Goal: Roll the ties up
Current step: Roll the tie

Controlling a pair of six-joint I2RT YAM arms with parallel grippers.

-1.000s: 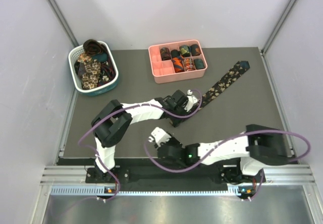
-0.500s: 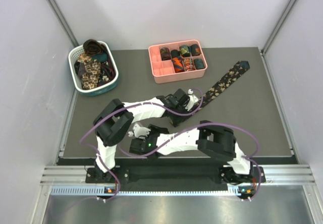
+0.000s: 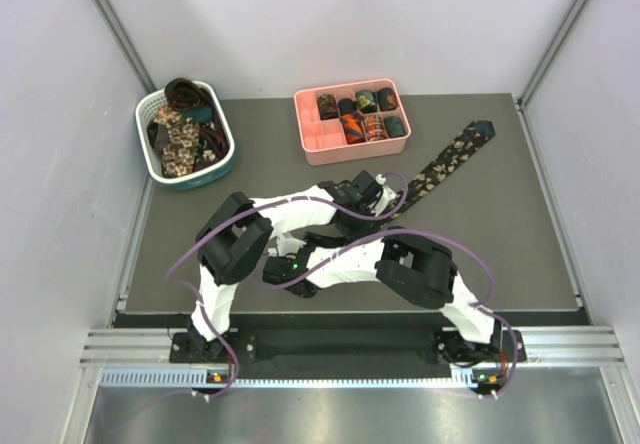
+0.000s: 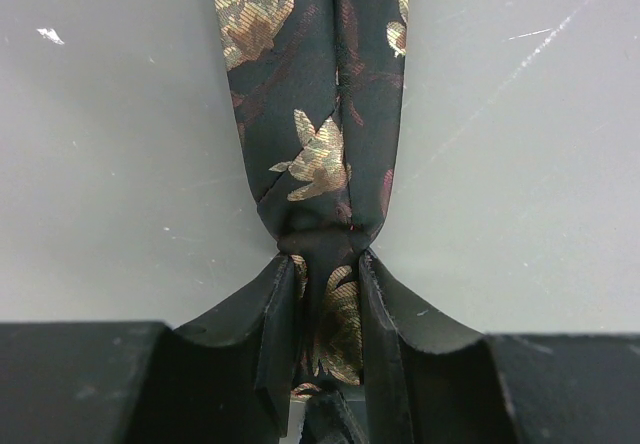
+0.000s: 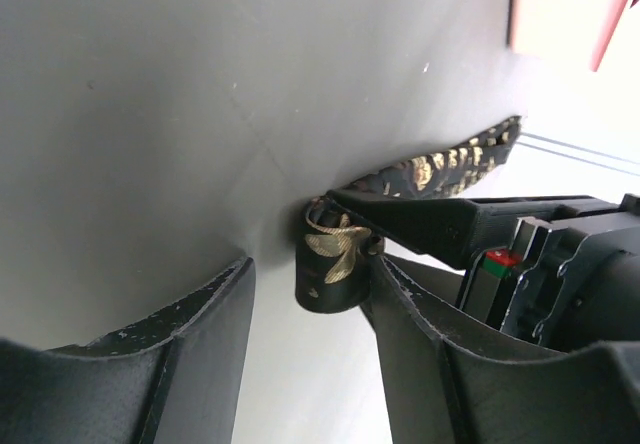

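The grey table (image 3: 500, 244) carried all of the work, with both arms bolted at its near edge. The left arm (image 3: 290, 214) reached to the middle of the table and had barely shifted over the last second. The right arm (image 3: 420, 274), which had been stretched low along the near edge, had folded and swung across to the left, bringing its wrist in beside the left one. At the far left stood the white-and-teal basket (image 3: 225, 159) of unrolled ties (image 3: 180, 134). At far centre, the pink divided tray (image 3: 310, 144) held several finished rolls (image 3: 365, 114), with the left-hand compartments unfilled. The floral tie (image 3: 455, 154) lay as a long strip running from the far right corner diagonally toward the centre, in the same place as before. The left gripper (image 4: 325, 264) was clenched on the narrow end of this tie, the fabric bunched between the fingers. The right gripper (image 5: 310, 264) had widened during the approach and stood released. Its fingers (image 5: 215, 314) straddled a small coil (image 5: 330, 284) at the pinched end, with a clear gap on one side; contact on the other side could not be confirmed. This indicated that rolling had only begun. Most of the tie was still flat, and the right gripper appeared positioned to take over or steady the coil, so misalignment could let the first turn unwind.
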